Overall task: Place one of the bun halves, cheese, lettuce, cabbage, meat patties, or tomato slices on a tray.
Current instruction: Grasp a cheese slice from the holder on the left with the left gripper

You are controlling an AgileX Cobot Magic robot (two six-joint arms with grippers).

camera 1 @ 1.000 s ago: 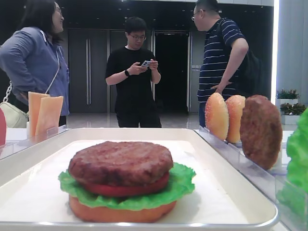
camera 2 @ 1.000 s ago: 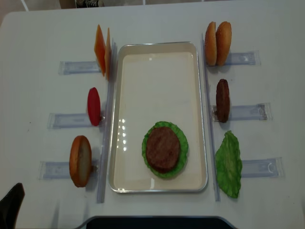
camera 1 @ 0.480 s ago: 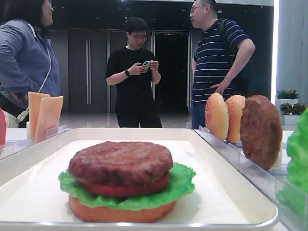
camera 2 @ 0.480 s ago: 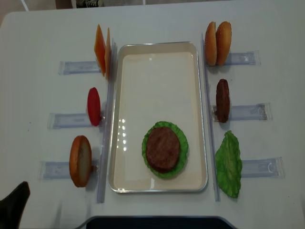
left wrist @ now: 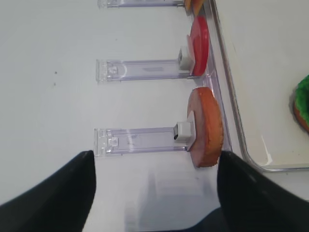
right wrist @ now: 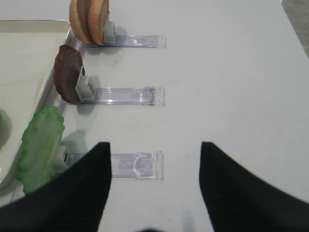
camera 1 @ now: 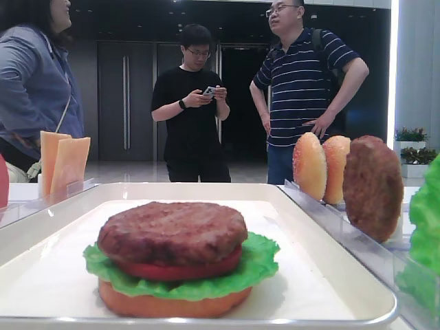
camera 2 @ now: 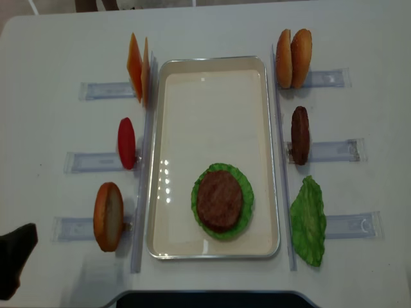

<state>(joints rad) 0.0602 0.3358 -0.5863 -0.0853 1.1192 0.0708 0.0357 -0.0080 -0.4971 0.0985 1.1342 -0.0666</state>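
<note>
On the white tray (camera 2: 168, 128) lies a stack: a meat patty (camera 2: 219, 200) on a tomato slice (camera 1: 180, 271), lettuce (camera 1: 262, 264) and a bun half (camera 1: 172, 303). My left gripper (left wrist: 154, 193) is open and empty, just short of a bun half (left wrist: 206, 126) standing on edge in its holder. In the overhead view it shows at the bottom left corner (camera 2: 14, 258). Past that bun stands a tomato slice (left wrist: 199, 46). My right gripper (right wrist: 154, 183) is open over bare table, to the right of a lettuce leaf (right wrist: 41, 145), a meat patty (right wrist: 67, 72) and bun halves (right wrist: 89, 17). Cheese (camera 2: 138, 67) stands left of the tray.
Narrow clear plastic holders (camera 2: 96, 162) lie on both sides of the tray, each with a food piece at its tray end. Three people (camera 1: 192, 103) stand beyond the table's far edge. The holder (right wrist: 137, 165) ahead of the right gripper has the lettuce at its left end.
My left gripper has come up from the bottom left corner toward the bun half on the left. The food pieces have not moved. The people behind have shifted.
</note>
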